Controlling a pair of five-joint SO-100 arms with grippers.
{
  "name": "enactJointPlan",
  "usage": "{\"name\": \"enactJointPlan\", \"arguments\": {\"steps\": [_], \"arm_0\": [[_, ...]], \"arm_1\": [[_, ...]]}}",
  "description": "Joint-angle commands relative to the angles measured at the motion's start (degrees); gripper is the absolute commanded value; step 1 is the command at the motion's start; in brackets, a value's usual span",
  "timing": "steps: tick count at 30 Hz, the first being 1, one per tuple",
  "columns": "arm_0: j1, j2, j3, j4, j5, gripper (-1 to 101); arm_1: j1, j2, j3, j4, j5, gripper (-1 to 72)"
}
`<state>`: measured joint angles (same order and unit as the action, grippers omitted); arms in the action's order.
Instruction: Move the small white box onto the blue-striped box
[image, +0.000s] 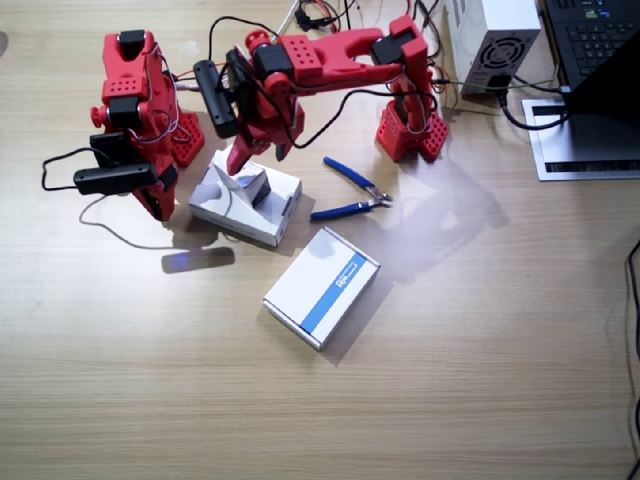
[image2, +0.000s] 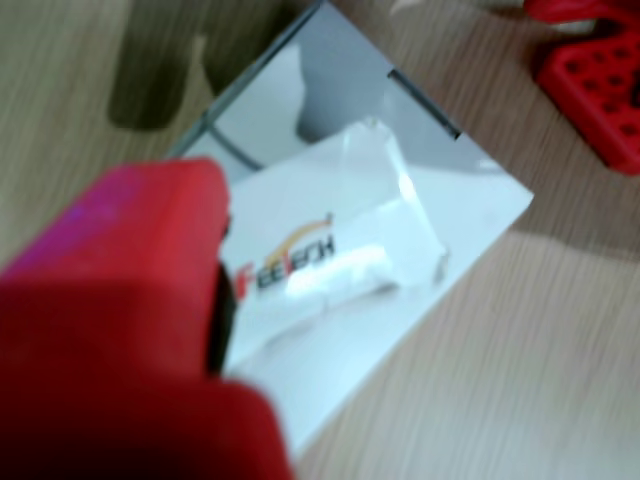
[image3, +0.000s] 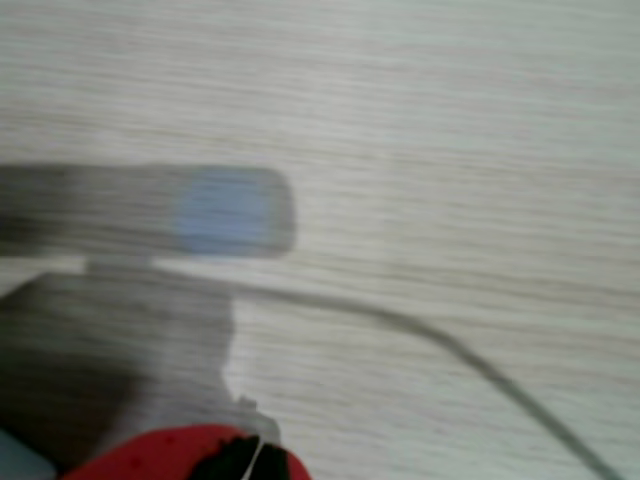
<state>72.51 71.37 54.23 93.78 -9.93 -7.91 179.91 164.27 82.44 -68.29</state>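
The small white box (image: 247, 186), with red lettering (image2: 290, 265) and a dark grey side, sits tilted on top of a plain white flat box (image: 225, 212) left of centre. My left gripper (image: 238, 162) comes down onto its top. In a wrist view one red finger (image2: 130, 300) lies right against the small white box (image2: 340, 250). The other finger is hidden, so the grip is unclear. The blue-striped box (image: 320, 287) lies flat in the middle of the table, apart from both grippers. My right gripper (image: 152, 198) hangs folded and shut beside its base.
Blue-handled pliers (image: 352, 190) lie between the plain white box and the left arm's base. A grey power unit (image: 495, 40) and a laptop (image: 600, 50) stand at the back right. The shadow of a thin cable (image: 110, 225) curves on the table beside the right arm.
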Motion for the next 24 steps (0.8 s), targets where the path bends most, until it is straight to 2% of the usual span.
{"name": "enactJointPlan", "arguments": {"steps": [1, 7, 12, 13, 18, 24], "arm_0": [[2.3, -1.8, -6.7, 1.9, -1.9, 43], [2.0, -10.1, -9.2, 1.4, -2.3, 46], [2.3, -20.8, -15.0, 1.9, -1.2, 36], [2.3, -21.5, -15.6, 1.9, -1.1, 36], [1.3, -19.2, -15.6, 2.0, 0.9, 36], [-4.3, -7.6, -9.4, 2.0, 5.1, 33]], "arm_1": [[1.0, 1.6, -0.8, 1.0, -0.1, 0.5], [1.1, 1.6, -0.8, 1.0, -0.1, 0.5], [1.1, 1.6, -0.8, 1.0, -0.1, 0.5], [1.1, 1.6, -0.8, 1.0, -0.1, 0.5], [1.1, 1.6, -0.8, 1.0, -0.1, 0.5], [1.1, 1.6, -0.8, 1.0, -0.1, 0.5]]}}
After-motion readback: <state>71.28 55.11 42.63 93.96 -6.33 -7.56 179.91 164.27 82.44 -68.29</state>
